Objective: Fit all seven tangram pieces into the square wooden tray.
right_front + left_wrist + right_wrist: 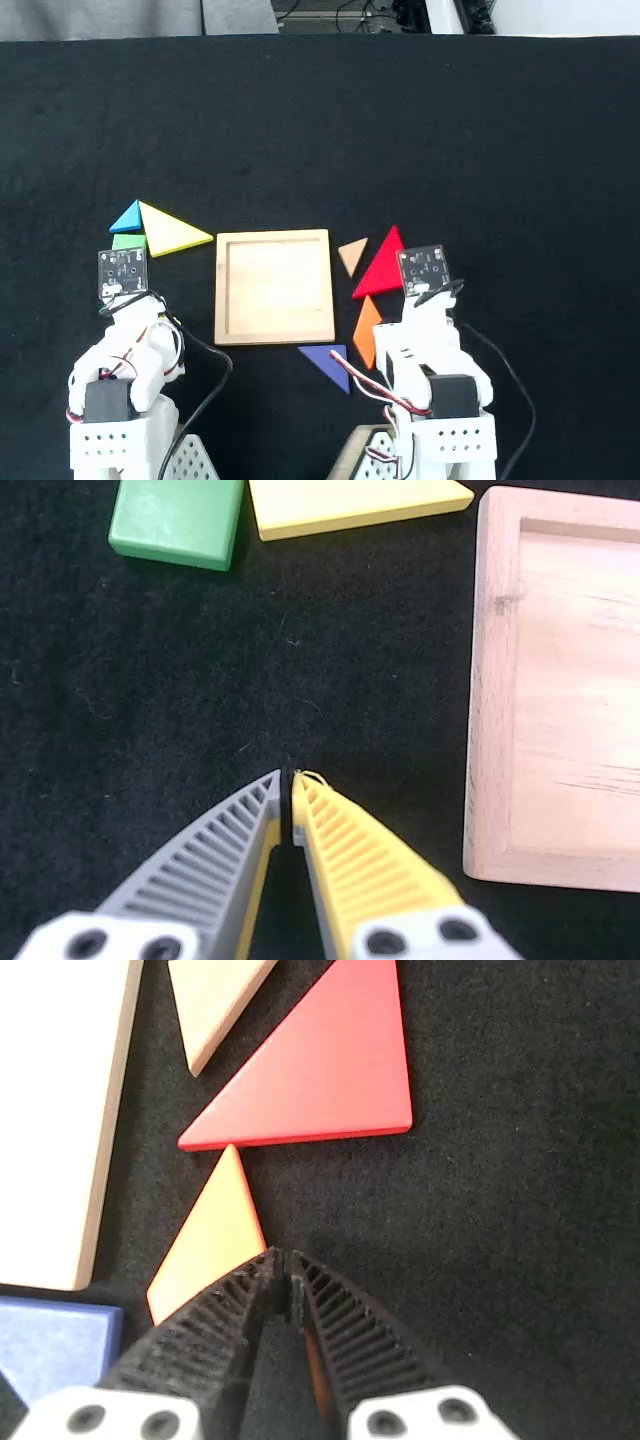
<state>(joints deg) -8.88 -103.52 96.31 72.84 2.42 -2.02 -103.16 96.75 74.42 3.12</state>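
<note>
The square wooden tray [222,290] lies empty at the table's middle, its rim [490,680] and edge [105,1160] showing in both wrist views. Left of it lie a yellow triangle [170,232], a blue triangle [127,217] and a green piece [128,241]. Right of it lie a tan triangle [351,255], a red triangle [383,264], an orange piece [366,330] and a dark blue piece [328,362]. My left gripper [290,780] is shut above bare cloth, short of the green piece [178,522] and yellow triangle [350,505]. My right gripper [285,1260] is shut over the orange piece [210,1240], below the red triangle [320,1070].
Black cloth covers the table, with wide free room behind the pieces. Both arm bases [120,420] [440,420] stand at the near edge, cables trailing beside them.
</note>
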